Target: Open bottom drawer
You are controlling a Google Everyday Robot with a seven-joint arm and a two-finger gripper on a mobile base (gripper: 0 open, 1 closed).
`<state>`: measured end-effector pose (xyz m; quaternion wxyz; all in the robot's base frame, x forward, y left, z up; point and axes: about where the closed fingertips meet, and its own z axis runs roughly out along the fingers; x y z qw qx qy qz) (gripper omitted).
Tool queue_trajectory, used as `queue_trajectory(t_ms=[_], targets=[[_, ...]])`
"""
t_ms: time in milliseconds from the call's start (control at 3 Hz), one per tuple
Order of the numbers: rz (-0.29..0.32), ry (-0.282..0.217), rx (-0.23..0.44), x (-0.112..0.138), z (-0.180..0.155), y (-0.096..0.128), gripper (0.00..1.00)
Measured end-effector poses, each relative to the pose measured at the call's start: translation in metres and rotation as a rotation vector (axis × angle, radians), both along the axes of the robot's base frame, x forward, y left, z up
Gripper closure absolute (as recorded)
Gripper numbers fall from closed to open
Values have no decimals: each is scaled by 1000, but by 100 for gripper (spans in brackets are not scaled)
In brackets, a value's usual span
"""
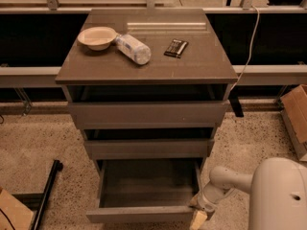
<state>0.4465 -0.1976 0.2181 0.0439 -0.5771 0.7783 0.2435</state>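
- at the lower right, the hand [198, 218] sits against the right end of the bottom drawer's front. its pale tip is partly cut off by the lower edge, and i cannot tell whether it is open or closed.
- the bottom drawer [139, 213], lowest of three in the grey-brown bench [192, 66], stands well out, its dark grey inside showing behind a plain flat front.
- the middle drawer [148, 148] and the top drawer [146, 114] each show a dark gap above the front.
- the pale marks on the one dark packet [176, 48] and the label on the one plastic bottle [134, 48] are too blurred to read.
- the bottle lies on its side on the bench top, its end touching the one pale bowl [97, 36]; the packet lies apart, to the right.
- the white arm [278, 195] is cut off by the right and lower edges.
- two cardboard boxes show, both cut off — one at the right edge [295, 114], one in the lower left corner [12, 214].
- one black bar [45, 195] lies on the speckled floor at left, and one white cable [247, 56] hangs behind the bench's right side.
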Motion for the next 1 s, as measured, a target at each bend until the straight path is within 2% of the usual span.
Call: queue_trajectory(t_ms=[667,1000], targets=[[191,-141,-26,-50,73,12,0],[203,-125,-25,-60,73,13,0]])
